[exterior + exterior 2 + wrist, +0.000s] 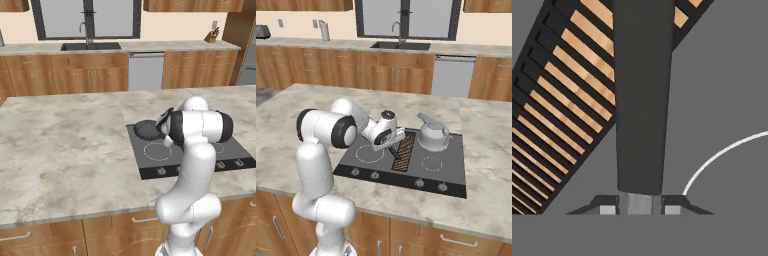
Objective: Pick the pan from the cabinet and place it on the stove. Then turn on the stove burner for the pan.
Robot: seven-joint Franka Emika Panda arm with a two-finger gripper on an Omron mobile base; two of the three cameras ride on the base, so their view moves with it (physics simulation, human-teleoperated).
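— While the two-finger gripper (640,208) points along the flat black glass cooktop (722,75), what lies to the left of the jaws?

— A black slatted centre strip with wood-coloured stripes (562,105), running diagonally off to the upper left. Dead ahead of the jaws comes the straight dark handle (639,100) of the small round dark grey-black frying pan (146,129).

— So how do the jaws stand?

— Clenched on that handle's near end, as far as I can see: one fingertip presses each side, with no gap showing.

— And its long axis?

— Straight away from the jaws, in line with the hand (so a retreat back along that line looks cleanest). The pan sits on the cooktop at its back left corner, beyond the jaws.

— To the right?

— A thin white ring burner (722,155) curves in just right of the jaws; to the left, past the slatted strip, stands a silver-white kettle (433,132).

— What next?

— Letting go, I'd judge, then the small round front knobs (375,175), which lie behind the jaws towards the base.

— Any writing?

— None legible.
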